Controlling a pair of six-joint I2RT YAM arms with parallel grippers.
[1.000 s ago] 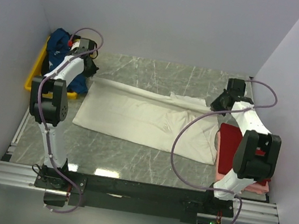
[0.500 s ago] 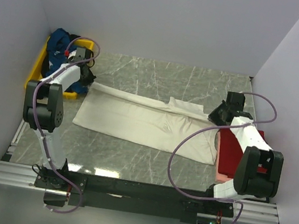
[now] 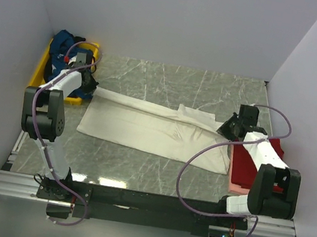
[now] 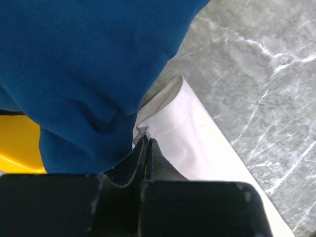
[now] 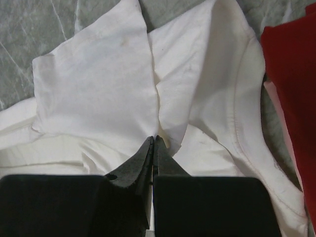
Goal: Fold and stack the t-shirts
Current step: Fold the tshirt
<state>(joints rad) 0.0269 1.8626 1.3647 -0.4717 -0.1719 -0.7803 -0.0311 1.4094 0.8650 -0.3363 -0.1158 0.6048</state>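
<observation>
Worktop: the grey marbled worktop (image 3: 165, 77) carries everything, with the arms bolted at its near edge.
Cream-white t-shirt: the cream-white t-shirt (image 3: 144, 129) lies spread lengthwise across the middle. Its far long edge is drawn up into a narrow taut band between the two arms.
Stack: at the right edge the red t-shirt (image 3: 242, 154) lies on the pale pink t-shirt (image 3: 236, 184). Both look folded.
Yellow tray: the yellow tray (image 3: 36, 78) sits in the far left corner and holds the blue t-shirt (image 3: 62, 41), crumpled and unfolded.
Left end effector: the left end effector (image 4: 147, 141) is clenched on a hem corner of the cream-white t-shirt, just beside the blue cloth.
Right end effector: the right end effector (image 5: 153, 139) is clenched on a pinch of the same shirt by a sleeve, close to the red one.
Progress: roughly halfway, as I judge it. Two shirts are stacked and the cream one is in its first lengthwise fold. The blue one is untouched.
</observation>
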